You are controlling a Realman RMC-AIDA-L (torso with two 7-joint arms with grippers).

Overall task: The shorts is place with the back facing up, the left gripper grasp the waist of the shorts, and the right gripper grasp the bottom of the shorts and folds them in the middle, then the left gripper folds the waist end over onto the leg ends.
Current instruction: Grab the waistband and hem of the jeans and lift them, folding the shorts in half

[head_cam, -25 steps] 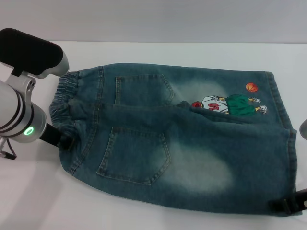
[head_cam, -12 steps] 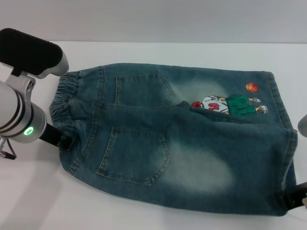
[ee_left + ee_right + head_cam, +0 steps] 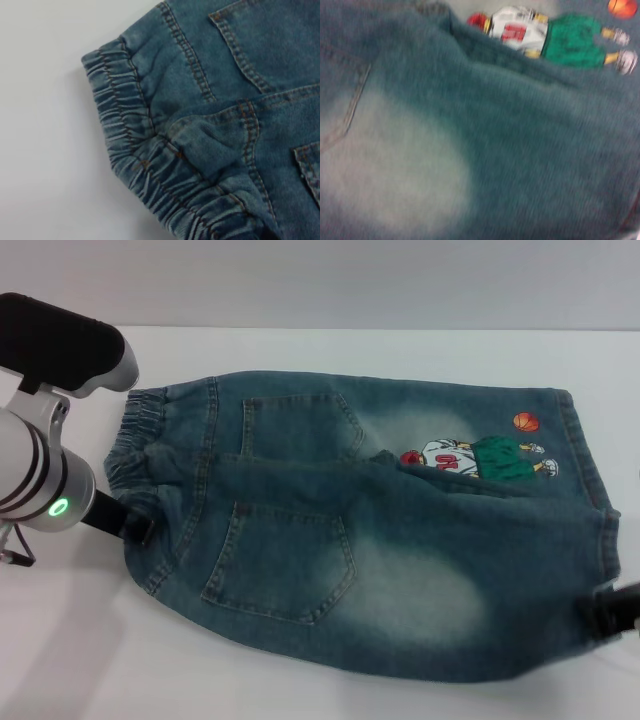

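Note:
The blue denim shorts lie back up on the white table, with the near half lapping over the far half along the middle. The ruffled waist is at the left and shows close up in the left wrist view. My left gripper is shut on the waist's near corner. At the right, the leg ends lie beside the cartoon print. My right gripper is shut on the near leg's hem at the frame edge. The right wrist view shows denim and the print.
Bare white table surrounds the shorts in front and to the left. The table's far edge meets a grey wall behind. Two patch pockets face up.
My right gripper has carried the near leg hem up and away from the table's front edge. The near fold still lies as it did over the far half. My left arm shifted slightly.

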